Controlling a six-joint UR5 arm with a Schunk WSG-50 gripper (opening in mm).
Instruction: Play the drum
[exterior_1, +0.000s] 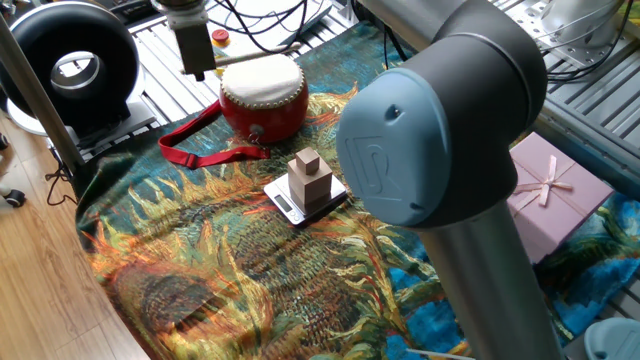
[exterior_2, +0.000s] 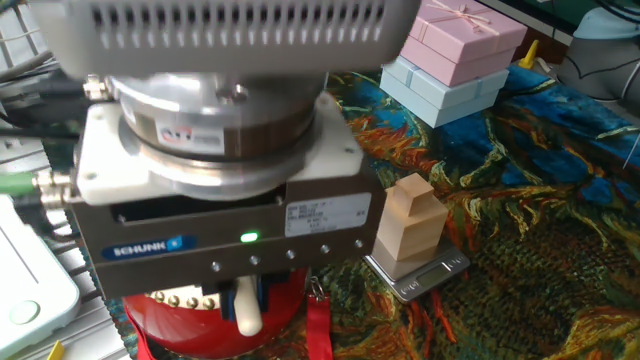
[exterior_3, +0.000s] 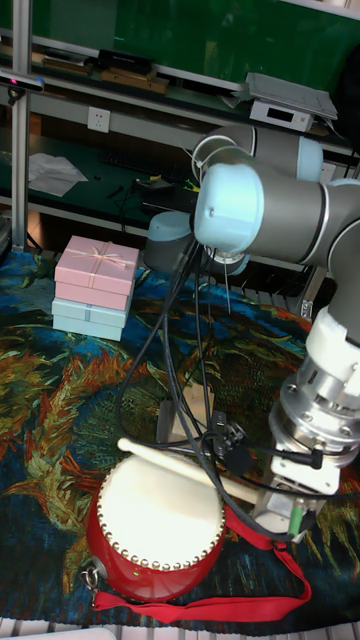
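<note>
gripper (exterior_2: 247, 305) body hides most of drum (exterior_2: 215, 318) (other fixed view) | jaw gap unreadable | arm crops bottom edge
</note>
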